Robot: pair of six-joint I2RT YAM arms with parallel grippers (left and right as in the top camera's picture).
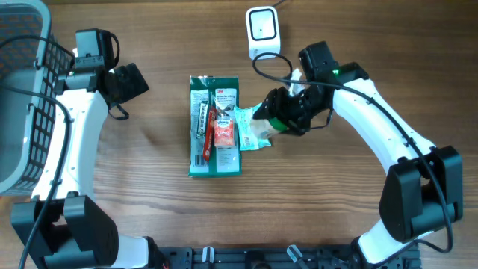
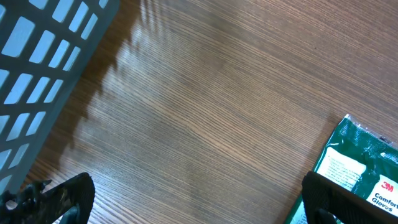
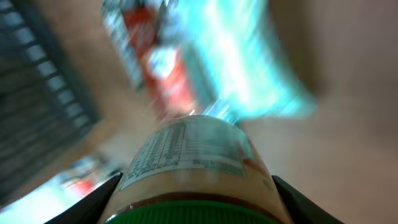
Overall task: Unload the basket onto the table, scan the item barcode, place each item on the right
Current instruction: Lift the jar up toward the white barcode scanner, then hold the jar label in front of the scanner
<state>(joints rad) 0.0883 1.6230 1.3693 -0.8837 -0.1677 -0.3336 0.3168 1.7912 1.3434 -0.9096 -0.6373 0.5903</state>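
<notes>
Far left, the grey basket [image 1: 30, 112] sits idle. The left gripper [image 1: 128, 81] hovers over bare wood, jaws spread wide, nothing in them. At centre lies a green 3M gloves pack [image 1: 214, 161] with a red sachet [image 1: 224, 133] on top. The right gripper [image 1: 287, 112], partly closed, clamps a green-capped bottle [image 3: 193, 165] just beside that pile. This looks like the carry-to-scanner step. Next, turn its barcode toward the white scanner [image 1: 262, 30] behind, minding the black cable [image 1: 258, 69] close by.
</notes>
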